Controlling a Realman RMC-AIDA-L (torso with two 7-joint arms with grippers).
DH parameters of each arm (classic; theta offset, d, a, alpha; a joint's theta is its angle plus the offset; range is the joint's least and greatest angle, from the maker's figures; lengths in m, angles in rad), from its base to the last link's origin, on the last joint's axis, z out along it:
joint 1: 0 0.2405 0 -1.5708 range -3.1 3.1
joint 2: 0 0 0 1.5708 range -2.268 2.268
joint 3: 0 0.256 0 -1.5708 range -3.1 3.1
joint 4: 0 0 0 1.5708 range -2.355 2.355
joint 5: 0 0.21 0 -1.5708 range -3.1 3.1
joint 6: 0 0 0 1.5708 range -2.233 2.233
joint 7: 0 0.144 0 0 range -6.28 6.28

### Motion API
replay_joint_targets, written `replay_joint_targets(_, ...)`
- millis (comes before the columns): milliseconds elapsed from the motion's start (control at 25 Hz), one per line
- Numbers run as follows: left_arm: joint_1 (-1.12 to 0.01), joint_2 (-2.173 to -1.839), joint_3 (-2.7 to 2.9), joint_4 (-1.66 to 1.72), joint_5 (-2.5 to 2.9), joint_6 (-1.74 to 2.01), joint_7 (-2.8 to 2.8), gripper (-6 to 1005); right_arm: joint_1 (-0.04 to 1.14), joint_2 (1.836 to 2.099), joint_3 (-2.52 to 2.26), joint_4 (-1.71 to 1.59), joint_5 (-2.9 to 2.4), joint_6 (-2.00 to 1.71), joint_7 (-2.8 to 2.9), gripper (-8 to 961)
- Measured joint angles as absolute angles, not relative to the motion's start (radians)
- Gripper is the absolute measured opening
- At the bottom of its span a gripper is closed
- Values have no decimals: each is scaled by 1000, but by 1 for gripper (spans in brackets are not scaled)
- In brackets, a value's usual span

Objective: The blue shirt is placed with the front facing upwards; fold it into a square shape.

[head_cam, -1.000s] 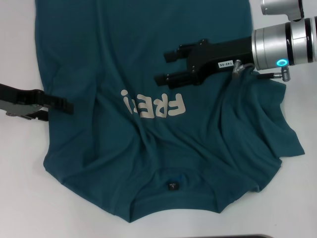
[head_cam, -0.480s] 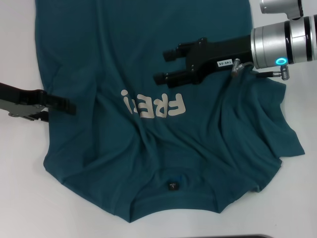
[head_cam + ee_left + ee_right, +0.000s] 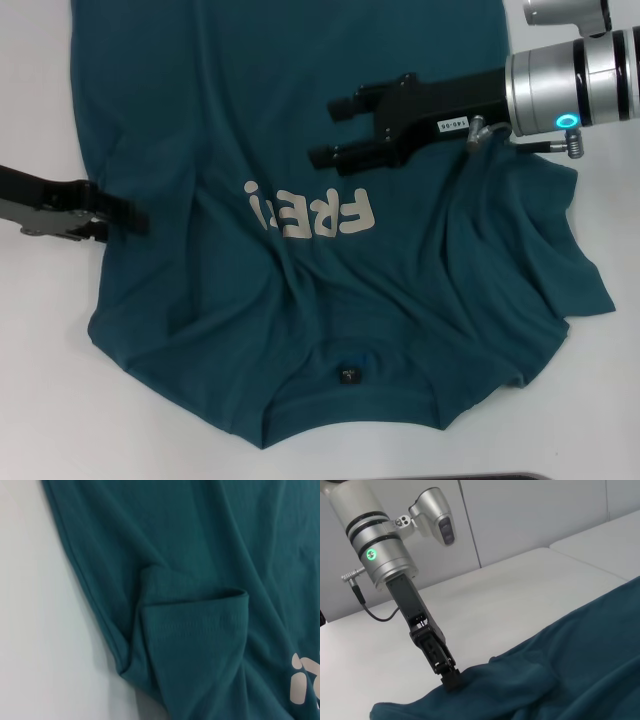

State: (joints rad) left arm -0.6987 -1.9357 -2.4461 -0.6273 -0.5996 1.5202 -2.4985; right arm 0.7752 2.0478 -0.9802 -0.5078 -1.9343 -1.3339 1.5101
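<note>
The blue shirt (image 3: pixel 300 300) lies spread on the white table, with its cream lettering (image 3: pixel 310 212) facing up and its black neck label (image 3: pixel 348 375) near me. My left gripper (image 3: pixel 120 222) is at the shirt's left edge by the tucked-in sleeve (image 3: pixel 200 630), with its fingers only starting to close there. It also shows in the right wrist view (image 3: pixel 449 676), its tip on the shirt's edge (image 3: pixel 485 675). My right gripper (image 3: pixel 335 130) is open and empty, over the shirt's middle just beyond the lettering.
White table (image 3: pixel 40 400) shows to the left, right and front of the shirt. The shirt's right sleeve (image 3: pixel 560 270) lies rumpled under my right arm (image 3: pixel 570 85). A dark edge (image 3: pixel 490 477) shows at the front.
My left gripper's fingers have begun to close at the shirt's left edge. My right gripper has stayed in place, still open.
</note>
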Motion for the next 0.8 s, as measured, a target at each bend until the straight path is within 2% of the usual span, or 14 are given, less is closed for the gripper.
replay_joint_targets(280,-701,-1937,-2439,-627,-593,1500,-2509,480,775,2048,-980,-515,-1934,-1337,1510,815)
replay_joint_targets(400,-702,-1937,-2438,-627,-592,1494,-2509,437,775,2048,-980,-516,-1934,-1336,1510,815)
replay_joint_targets(800,-708,-1937,-2437,-627,-573,1483,-2512,416,779,2048,-980,-517,-1934,-1337,1511,815)
